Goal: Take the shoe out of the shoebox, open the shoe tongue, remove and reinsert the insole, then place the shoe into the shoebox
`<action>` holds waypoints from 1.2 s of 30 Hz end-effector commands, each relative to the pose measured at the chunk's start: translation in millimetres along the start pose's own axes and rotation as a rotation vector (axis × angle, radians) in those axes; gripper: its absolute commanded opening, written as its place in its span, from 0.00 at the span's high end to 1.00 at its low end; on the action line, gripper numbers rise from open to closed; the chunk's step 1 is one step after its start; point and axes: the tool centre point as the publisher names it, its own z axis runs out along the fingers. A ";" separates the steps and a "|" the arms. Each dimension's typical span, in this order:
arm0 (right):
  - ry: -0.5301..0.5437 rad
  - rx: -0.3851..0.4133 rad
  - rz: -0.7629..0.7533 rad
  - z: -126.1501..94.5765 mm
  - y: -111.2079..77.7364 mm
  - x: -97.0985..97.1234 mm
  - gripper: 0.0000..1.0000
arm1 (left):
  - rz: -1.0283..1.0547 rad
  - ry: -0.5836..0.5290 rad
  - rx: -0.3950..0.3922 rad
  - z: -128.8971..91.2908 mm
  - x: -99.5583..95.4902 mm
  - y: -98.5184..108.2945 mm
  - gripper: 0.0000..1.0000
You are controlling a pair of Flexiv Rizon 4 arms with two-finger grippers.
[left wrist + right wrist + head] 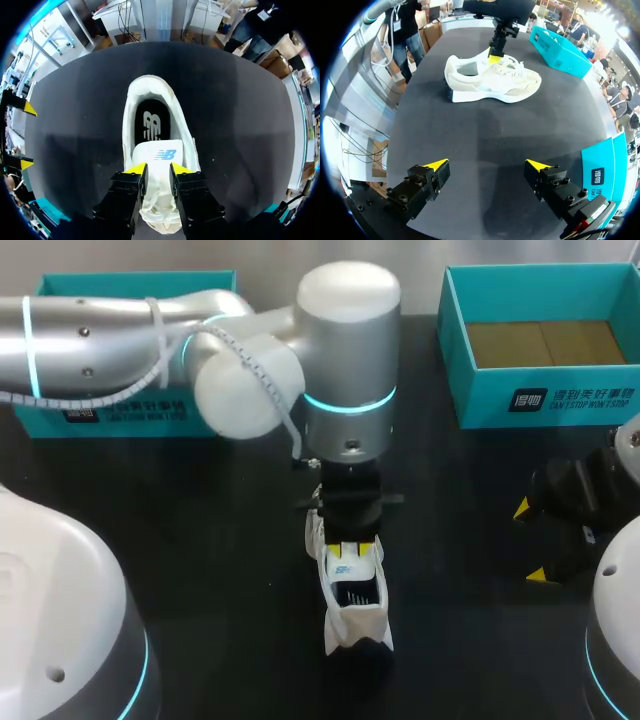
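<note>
— What lies furthest to the left of the white sneaker (356,615)?
— A teal cardboard box (100,415) at the back of the black table (200,540), well apart from the sneaker. The silver left arm (120,340) partly hides it, crossing in front of it and ending above the sneaker.

— And the sneaker itself?
— It stands upright on its sole at the middle of the table, outside both boxes. Its heel points toward the robot and its toe is under the left wrist. Inside the opening, the black insole (151,125) with a white logo lies flat.

— What has hold of it?
— The left gripper (157,167) sits over the laces. Its yellow-tipped fingers are nearly together and pinch the white shoe tongue (159,155) from two sides.

— And to the sneaker's right?
— The open teal cardboard shoebox (560,398) sits behind and to the right of the sneaker, well apart, with its brown floor showing. Nearer the robot, the right gripper (487,167) hovers over the table, also well apart from the sneaker. Its fingers are spread wide with nothing between them.
</note>
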 end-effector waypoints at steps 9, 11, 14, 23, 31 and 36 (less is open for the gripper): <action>-0.002 0.004 0.000 0.1 0.7 1.2 0.00 | -0.002 -0.037 0.005 11.8 0.6 -7.6 0.67; -0.002 0.004 0.000 0.1 0.7 1.2 0.00 | 0.000 -0.059 0.010 -0.7 6.2 -10.1 0.66; -0.002 0.004 0.000 0.1 0.7 1.2 0.00 | -0.003 -0.076 -0.014 -18.2 13.7 -16.6 0.61; -0.002 0.004 0.000 0.1 0.7 1.2 0.00 | -0.201 -0.059 -0.035 -58.1 26.8 -36.5 0.00; -0.002 0.004 0.000 0.1 0.7 1.2 0.00 | -0.424 -0.136 0.023 -64.3 32.7 -53.4 0.00; -0.002 0.004 0.000 0.1 0.7 1.2 0.00 | -0.424 -0.136 0.023 -64.3 32.7 -53.4 0.00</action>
